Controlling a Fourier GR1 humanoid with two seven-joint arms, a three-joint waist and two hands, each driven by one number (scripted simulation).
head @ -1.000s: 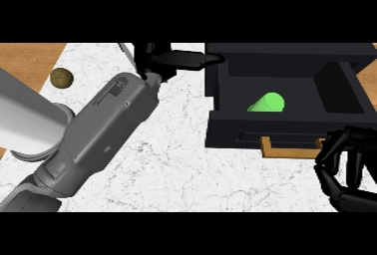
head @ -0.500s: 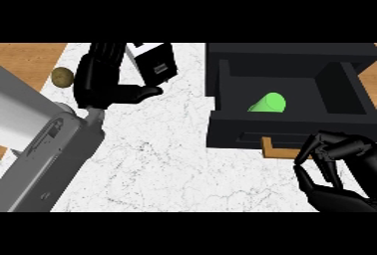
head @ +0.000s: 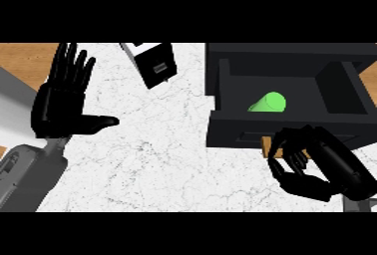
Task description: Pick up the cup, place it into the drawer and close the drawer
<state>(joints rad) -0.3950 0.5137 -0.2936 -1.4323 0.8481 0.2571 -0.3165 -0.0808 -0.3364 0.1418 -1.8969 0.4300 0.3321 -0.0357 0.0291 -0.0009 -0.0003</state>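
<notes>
We see first the counter [head: 162, 164], a white marbled top that fills most of the head view, with a brown wooden strip along its upper left edge. On its right part stands the drawer [head: 346, 87], a big black box that is pulled open, so we look down into its dark inside; its front wall lies toward the lower edge of the view and a small brown piece shows just under this front. Next in size we see our left forearm [head: 29, 174], grey, coming in from the lower left corner. Above it our left hand [head: 63, 102] is held flat over the counter's left side, the fingers straight and close beside each other, pointing to the top of the view, and the thumb stretched out to the right; it holds nothing and is well apart from the drawer. Our right hand [head: 316, 164] is at the lower right, just in front of the drawer's front wall, with the fingers curled inward toward the palm; we see nothing inside them, and we cannot tell if the fingertips touch the drawer's front. Near the top middle, between the left hand and the drawer, lies a small black and white box [head: 151, 62], tilted on the counter. The smallest thing is the cup [head: 268, 102], bright green, which lies on its side inside the drawer, near the front wall, and no hand touches it.
</notes>
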